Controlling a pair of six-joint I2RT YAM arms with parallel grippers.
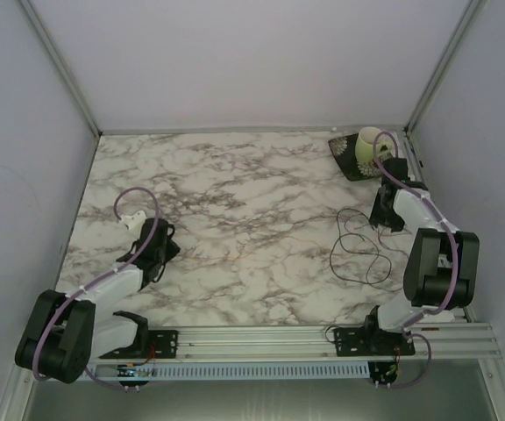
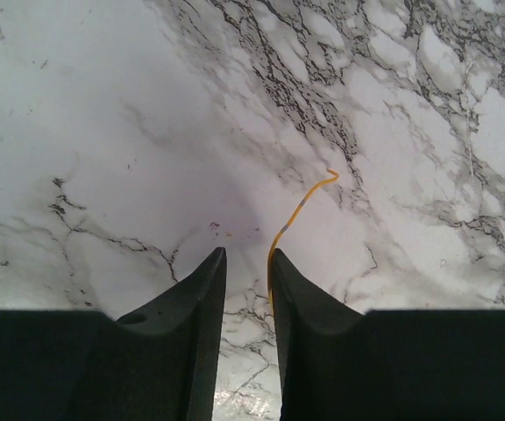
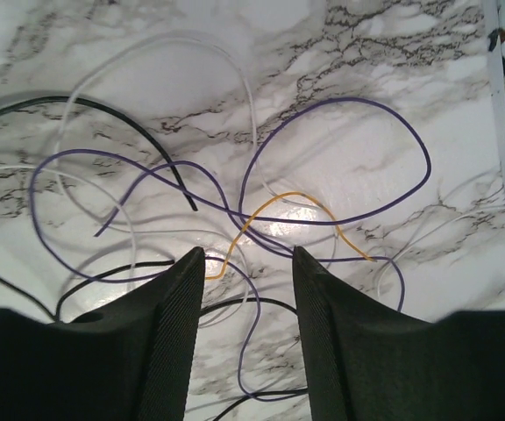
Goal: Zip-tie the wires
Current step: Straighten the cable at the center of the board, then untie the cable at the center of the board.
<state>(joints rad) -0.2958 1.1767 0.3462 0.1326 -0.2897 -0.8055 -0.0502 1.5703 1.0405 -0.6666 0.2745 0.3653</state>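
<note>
Right gripper (image 3: 248,253), half open and empty, hangs straight above the wires (image 3: 280,196) looped over the right side of the marble table (image 1: 235,175); my left gripper (image 2: 248,254), narrowly parted, sits well apart.

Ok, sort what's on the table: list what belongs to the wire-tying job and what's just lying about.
Job: the wires, in loose loops under the right gripper; thin orange strand, possibly the tie, by the left gripper.
Lying about: cream cup on patterned mat, far right corner.
</note>
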